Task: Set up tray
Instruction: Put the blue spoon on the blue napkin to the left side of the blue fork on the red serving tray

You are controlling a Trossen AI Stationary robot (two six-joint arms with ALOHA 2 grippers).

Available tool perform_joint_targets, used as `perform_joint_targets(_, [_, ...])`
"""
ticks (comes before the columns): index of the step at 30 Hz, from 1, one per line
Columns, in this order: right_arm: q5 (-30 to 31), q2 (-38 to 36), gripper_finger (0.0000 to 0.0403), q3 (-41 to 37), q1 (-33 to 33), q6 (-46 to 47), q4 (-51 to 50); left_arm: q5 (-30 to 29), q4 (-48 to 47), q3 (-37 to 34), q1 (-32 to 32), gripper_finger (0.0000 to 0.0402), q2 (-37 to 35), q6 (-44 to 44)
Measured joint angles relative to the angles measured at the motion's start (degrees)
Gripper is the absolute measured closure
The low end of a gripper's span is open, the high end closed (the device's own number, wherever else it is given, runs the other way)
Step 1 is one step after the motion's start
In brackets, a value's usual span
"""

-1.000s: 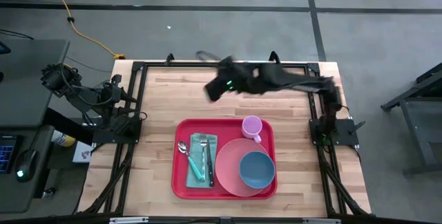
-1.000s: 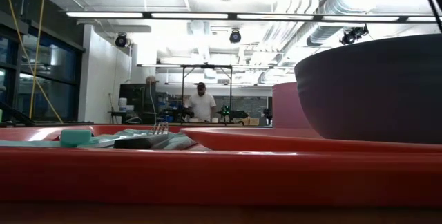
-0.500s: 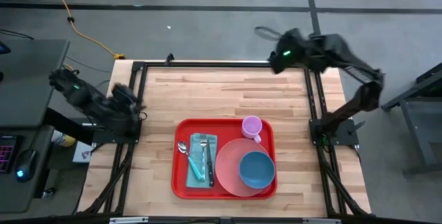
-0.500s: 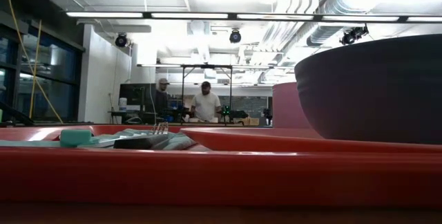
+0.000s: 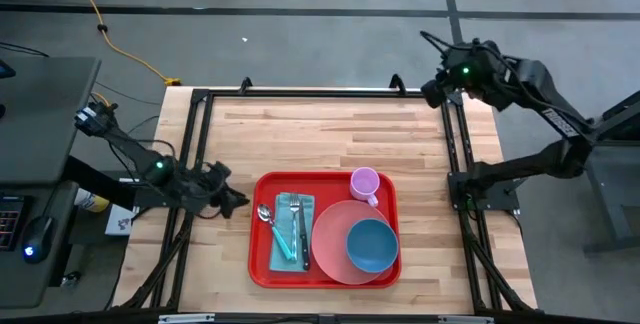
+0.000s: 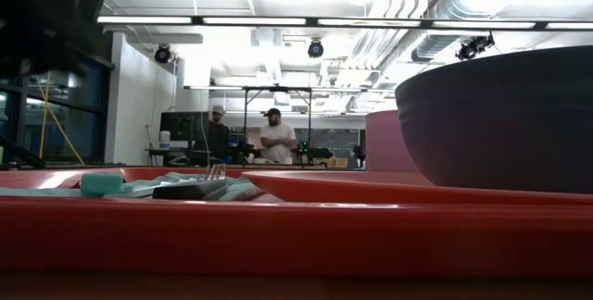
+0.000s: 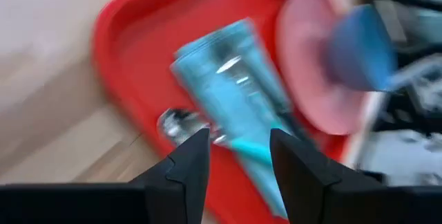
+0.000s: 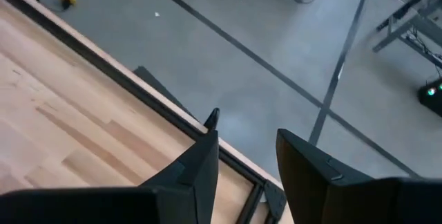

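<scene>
**Left arm closes on the tray while the right pulls clear**

Both arms have shifted in the last second: the right one, which was stretched over the far middle of the tabletop, has swung out to the far right corner, and the left one has dropped from its perch beside the frame toward the tray's far-left side.

From where I stand, the left hand [image 5: 232, 202] is low over the wood, just beside the short left edge of the tray [image 5: 262, 264], not touching it as far as I can tell. Its fingers [image 7: 185, 171] are spread, with nothing between them; past them the wrist camera sees the tray's corner, the teal napkin [image 7: 235, 79] and a spoon [image 7: 181, 122] lying on it.

The tray sits in the near middle of the tabletop [image 5: 300, 134], its long axis running left to right. It lies to the right of the left hand and is far nearer to that hand than to the other. On it I see the napkin with cutlery at the left, a pink plate [image 5: 330, 239] carrying a blue bowl [image 5: 372, 245], and a small pink cup [image 5: 365, 182] at the far edge.

The right hand [image 5: 432, 92] hangs above the far right corner, well apart from the tray, fingers [image 8: 200, 165] spread and empty, looking down at the frame and the floor.

I can read no brand, label or writing on anything.
</scene>
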Motion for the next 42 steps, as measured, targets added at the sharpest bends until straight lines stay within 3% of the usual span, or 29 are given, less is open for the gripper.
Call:
perform_joint_targets(5, [-1.08, -2.38, 0.0279, -4.78, 0.07, -1.61, 2.61, 1.06, -0.66, -0.86, 0.0, 0.022, 9.25, -14.09])
perform_joint_targets(9, [-1.82, -3.47, 0.0279, -8.03, 0.04, -1.65, 2.8, 0.84, 5.14, -0.84, 1.43, 0.022, 16.34, -14.63])
perform_joint_targets(15, [-1.36, -4.07, 0.0279, -10.87, 0.05, -3.29, 3.11, 4.67, 12.03, -0.77, 5.44, 0.022, 25.55, 0.08])
perform_joint_targets(22, [-1.5, -4.47, 0.0279, -11.14, 0.04, -6.96, 5.65, 12.55, 12.76, -0.68, 9.19, 0.022, 29.09, 8.79])
perform_joint_targets(27, [-1.51, -4.77, 0.0279, -11.12, 0.04, -7.2, 5.97, 13.06, 12.03, 0.0, 10.55, 0.022, 29.16, 13.97])
perform_joint_targets(36, [-1.51, -4.94, 0.0279, -11.12, 0.04, -8.1, 6.0, 13.63, 11.7, 3.21, 11.43, 0.022, 29.09, 34.63])
perform_joint_targets(42, [-1.9, -4.94, 0.0279, -11.12, 0.04, -8.1, 5.99, 11.81, 5.51, 4.98, 11.43, 0.022, 29.09, 45.51])
